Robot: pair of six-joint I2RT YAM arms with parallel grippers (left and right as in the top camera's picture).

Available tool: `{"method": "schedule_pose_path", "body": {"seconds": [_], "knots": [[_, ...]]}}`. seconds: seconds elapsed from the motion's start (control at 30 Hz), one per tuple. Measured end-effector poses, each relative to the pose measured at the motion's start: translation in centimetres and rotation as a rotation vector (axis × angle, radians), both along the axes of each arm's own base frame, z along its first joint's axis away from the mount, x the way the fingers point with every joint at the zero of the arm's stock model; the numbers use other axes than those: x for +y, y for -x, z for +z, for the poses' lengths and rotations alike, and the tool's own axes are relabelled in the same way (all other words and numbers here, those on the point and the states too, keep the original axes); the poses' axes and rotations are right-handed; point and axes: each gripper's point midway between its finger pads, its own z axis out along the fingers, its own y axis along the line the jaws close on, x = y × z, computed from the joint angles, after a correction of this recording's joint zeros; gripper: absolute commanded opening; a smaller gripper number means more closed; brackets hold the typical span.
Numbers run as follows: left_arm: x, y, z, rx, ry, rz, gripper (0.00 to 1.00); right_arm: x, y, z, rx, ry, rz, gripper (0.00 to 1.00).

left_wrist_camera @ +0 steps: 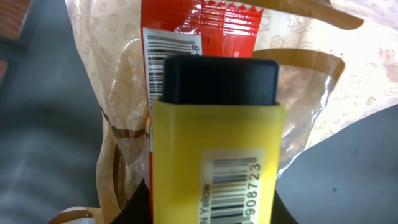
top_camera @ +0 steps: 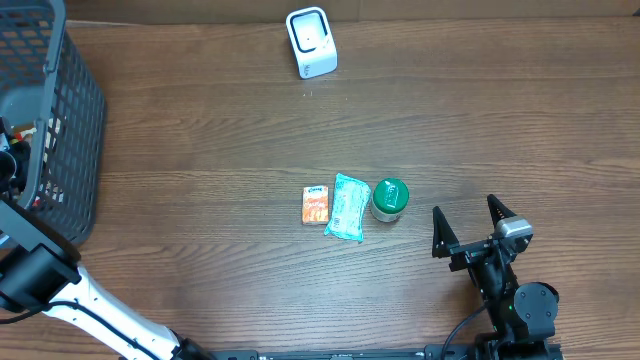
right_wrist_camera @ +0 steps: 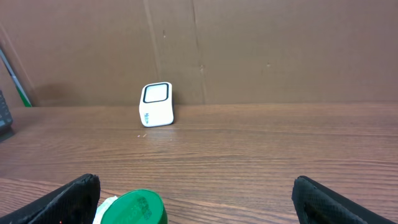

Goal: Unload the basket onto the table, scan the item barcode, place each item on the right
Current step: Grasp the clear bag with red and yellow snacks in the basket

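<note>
The left gripper (left_wrist_camera: 210,213) pinches the yellow highlighter (left_wrist_camera: 214,155) in the basket (top_camera: 62,120); the clear bag (left_wrist_camera: 121,93) behind it may snag and lift.

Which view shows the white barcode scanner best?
The right wrist view: the white scanner stands unobstructed, its dark-rimmed window facing the camera. Overhead shows it small, from above. The left wrist view misses it.

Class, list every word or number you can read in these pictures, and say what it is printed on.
"908723": barcode label on the yellow highlighter.
"Yellow": same label.
Red packet: digits too blurred.
Orange packet, blue packet, green lid: too small.
</note>
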Motion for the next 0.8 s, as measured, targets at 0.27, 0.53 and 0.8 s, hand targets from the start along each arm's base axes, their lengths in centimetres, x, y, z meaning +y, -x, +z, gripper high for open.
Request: {"method": "schedule_pose_path", "body": {"seconds": [0.27, 0.53, 0.8], "knots": [[0.3, -1.3, 6.9, -0.164, -0.05, 0.071, 0.04, 0.0, 0.0, 0.0, -0.001, 0.0, 0.0, 1.0], [-1.7, 0.4, 26.3, -0.513, -0.257, 0.142, 0.04, 0.0, 0.0, 0.0, 0.0, 0.0, 0.0, 1.0], [-12.8, 2.7, 33.9, -0.673, -0.072, 0.036, 0.04, 0.0, 0.0, 0.0, -0.001, 0.001, 0.0, 1.0]]}}
